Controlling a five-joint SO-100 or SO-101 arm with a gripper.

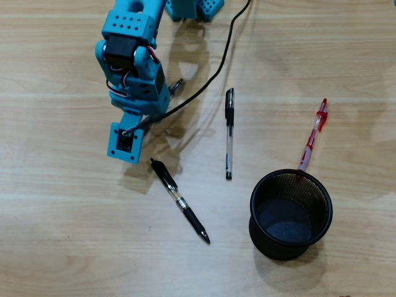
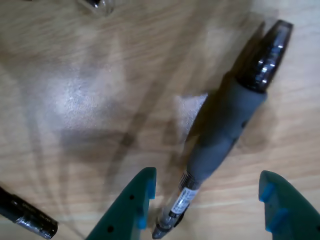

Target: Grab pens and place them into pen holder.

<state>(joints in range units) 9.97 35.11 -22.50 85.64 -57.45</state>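
Bare wood table (image 1: 74,247) — gripper (image 2: 207,210) spread wide, empty, straddling 1 grey pen (image 2: 225,125).

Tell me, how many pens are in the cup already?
None yet: the pen holder looks empty. In the wrist view the open gripper straddles a grey-grip pen lying on the table, not clamped. One black pen, another black pen and the red pen are left outside.

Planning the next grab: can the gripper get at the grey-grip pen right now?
Probably yes: in the wrist view the gripper is open, one fingertip either side of the grey-grip pen, nothing else between them.
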